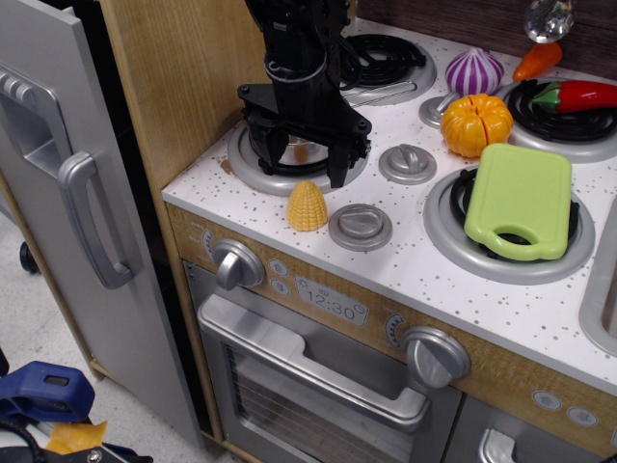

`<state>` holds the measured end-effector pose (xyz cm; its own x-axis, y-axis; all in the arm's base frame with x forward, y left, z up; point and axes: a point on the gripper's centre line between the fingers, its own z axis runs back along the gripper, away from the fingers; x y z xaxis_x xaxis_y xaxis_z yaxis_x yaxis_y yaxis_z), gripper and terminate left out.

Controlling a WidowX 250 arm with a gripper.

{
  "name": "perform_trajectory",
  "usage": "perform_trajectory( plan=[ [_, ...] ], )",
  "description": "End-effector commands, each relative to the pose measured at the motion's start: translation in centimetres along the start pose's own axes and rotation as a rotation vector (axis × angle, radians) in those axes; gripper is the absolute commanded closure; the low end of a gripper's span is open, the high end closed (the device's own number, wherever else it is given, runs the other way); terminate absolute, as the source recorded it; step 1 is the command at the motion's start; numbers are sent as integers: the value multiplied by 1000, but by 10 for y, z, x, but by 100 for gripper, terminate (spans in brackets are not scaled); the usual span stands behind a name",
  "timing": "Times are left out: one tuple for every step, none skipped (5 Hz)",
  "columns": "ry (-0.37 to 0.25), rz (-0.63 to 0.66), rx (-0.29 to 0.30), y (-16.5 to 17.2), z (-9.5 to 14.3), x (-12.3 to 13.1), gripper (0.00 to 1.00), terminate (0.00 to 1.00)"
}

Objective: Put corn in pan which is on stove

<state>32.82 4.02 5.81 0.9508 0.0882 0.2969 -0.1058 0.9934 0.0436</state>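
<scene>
The corn (308,206), a small yellow ribbed half-cob, stands on the stove's white speckled top (424,256) at the front, just ahead of the front-left burner. The shiny steel pan (307,152) sits on that burner, mostly hidden under my gripper; its thin handle (378,95) points toward the back. My black gripper (297,162) hangs over the pan, jaws spread open and empty, its right finger (338,172) a little behind and to the right of the corn.
A grey knob disc (361,227) lies right beside the corn, and another (408,163) lies further back. An orange pumpkin toy (476,123), purple onion (473,70), green cutting board (521,201) and red pepper (578,95) lie to the right. A grey fridge door (67,193) stands to the left.
</scene>
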Motion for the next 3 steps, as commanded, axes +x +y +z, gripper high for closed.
perform_trajectory(
  plan=[
    [0,0,0,0,0,0,0,0],
    [0,8,-25,0,-6,5,0,0],
    [2,24,-45,-1,-13,10,0,0]
  ],
)
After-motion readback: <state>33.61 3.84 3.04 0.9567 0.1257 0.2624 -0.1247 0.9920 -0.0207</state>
